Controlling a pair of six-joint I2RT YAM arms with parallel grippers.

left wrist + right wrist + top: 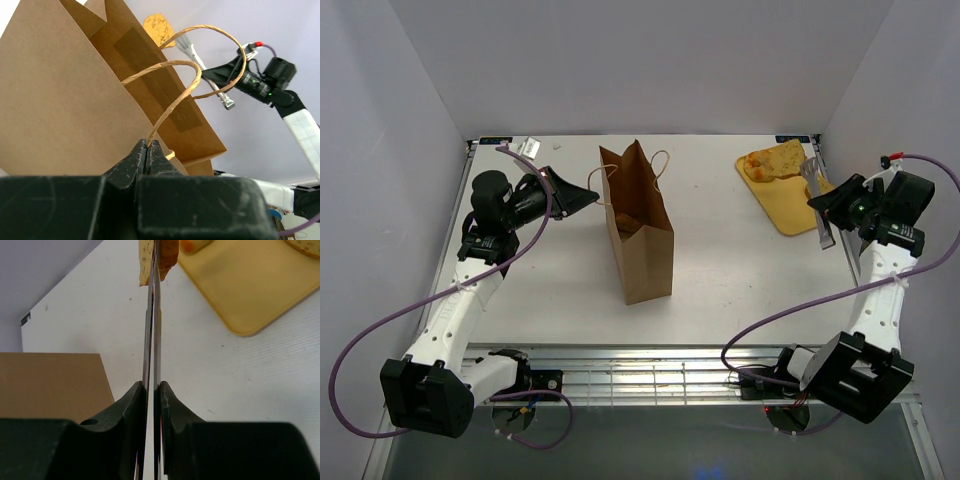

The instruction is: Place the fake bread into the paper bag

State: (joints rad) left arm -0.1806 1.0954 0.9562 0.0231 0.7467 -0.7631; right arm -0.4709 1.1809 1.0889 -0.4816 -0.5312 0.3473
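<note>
Status: partly done, judged from the layout.

Tabletop (740, 270): one.

Paper bag (645, 250): one, upright at the centre of the top view, mouth open. A golden lump of fake bread (628, 222) shows inside, so at least one piece is judged delivered. Cannot tell how many lie deeper.

Arms: two.
- Left end effector (147, 146) is clamped shut on one twisted handle (175, 95) of the bag, just left of the bag in the top view. It is probably holding the mouth open.
- Right end effector (154, 390) is closed on the shaft of the tongs (820, 215), at the right edge of the top view.

Yellow tray (798, 212): one, upper right of the top view.

Tongs: one pair, blades pressed together, with a toast slice (159, 255) pinched at the tip. The slice is by the tray's edge and well apart from the bag. It is lifted clear.

Loose pieces on the tray: two, an orange-tinted piece (192, 244) and a browned piece (304, 244). Both are cut off by the top edge of the right wrist view.

Left to do, as judged: carry the pinched slice to the bag, then move the two tray pieces.
</note>
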